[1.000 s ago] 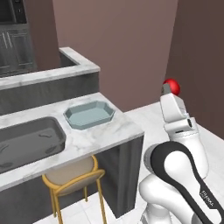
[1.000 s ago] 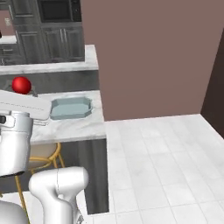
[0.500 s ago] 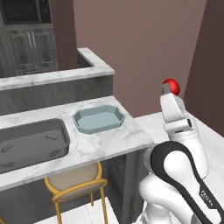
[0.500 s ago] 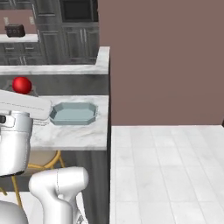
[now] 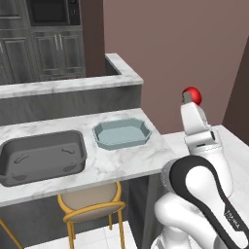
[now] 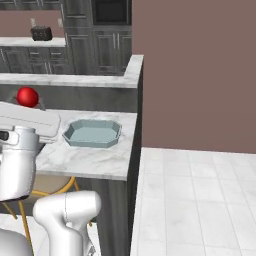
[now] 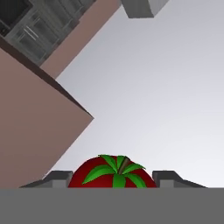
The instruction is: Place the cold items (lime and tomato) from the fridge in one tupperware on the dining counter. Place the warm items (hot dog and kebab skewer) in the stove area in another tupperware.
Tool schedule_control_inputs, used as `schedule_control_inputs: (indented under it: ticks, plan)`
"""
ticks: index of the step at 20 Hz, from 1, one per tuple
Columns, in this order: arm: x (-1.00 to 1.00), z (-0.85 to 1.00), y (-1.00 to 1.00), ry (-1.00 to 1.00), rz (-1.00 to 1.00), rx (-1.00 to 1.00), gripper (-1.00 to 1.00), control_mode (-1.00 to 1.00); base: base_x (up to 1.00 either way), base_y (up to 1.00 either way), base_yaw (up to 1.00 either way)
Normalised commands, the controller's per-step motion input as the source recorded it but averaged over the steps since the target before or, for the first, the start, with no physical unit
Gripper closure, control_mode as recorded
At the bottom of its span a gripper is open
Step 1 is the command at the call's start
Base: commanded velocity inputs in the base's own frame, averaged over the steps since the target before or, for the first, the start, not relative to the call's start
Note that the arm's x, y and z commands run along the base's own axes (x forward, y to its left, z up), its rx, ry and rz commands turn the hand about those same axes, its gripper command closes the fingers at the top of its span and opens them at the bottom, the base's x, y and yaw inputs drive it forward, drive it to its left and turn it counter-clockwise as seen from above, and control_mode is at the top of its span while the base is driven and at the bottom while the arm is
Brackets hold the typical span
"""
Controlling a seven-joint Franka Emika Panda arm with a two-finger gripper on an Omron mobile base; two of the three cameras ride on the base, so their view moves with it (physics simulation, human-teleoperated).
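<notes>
A red tomato (image 7: 113, 174) with a green stem sits between my gripper's (image 7: 113, 180) two fingertips, and the gripper is shut on it. From the base the tomato (image 5: 192, 95) shows at the top of the raised hand, to the right of the counter; it is also the red ball (image 6: 27, 96) at the left in the right base view. A pale blue tupperware (image 5: 121, 133) lies empty on the marble dining counter (image 5: 131, 165), and the same tupperware (image 6: 92, 133) sits near the counter's right end. The lime, hot dog and kebab skewer are out of view.
A dark grey open container stands on the counter left of the tupperware. A yellow stool (image 5: 92, 210) stands under the counter. A raised ledge (image 5: 73, 85) runs behind it. A brown wall (image 6: 195, 75) rises right of the counter, with white tiled floor (image 6: 200, 200) below.
The whole scene has shifted as the base drove: the counter and tupperware now sit nearer and more to the right. The gripper still holds the tomato raised in the same pose.
</notes>
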Motion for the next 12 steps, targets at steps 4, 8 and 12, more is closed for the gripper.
schedule_control_inputs:
  ticks: [4, 8, 12]
  plan:
    - [-0.24, -0.01, -0.89, -0.02, 0.0, -0.09, 1.0, -1.0, 0.0, 0.0, 0.0]
    - [-0.21, 0.0, -0.68, 0.0, 0.0, -0.39, 1.0, -1.0, 0.0, 0.0, 0.0]
    - [-0.1, -0.11, -0.27, 0.0, -0.01, -0.53, 1.0, -1.0, 0.0, 0.0, 0.0]
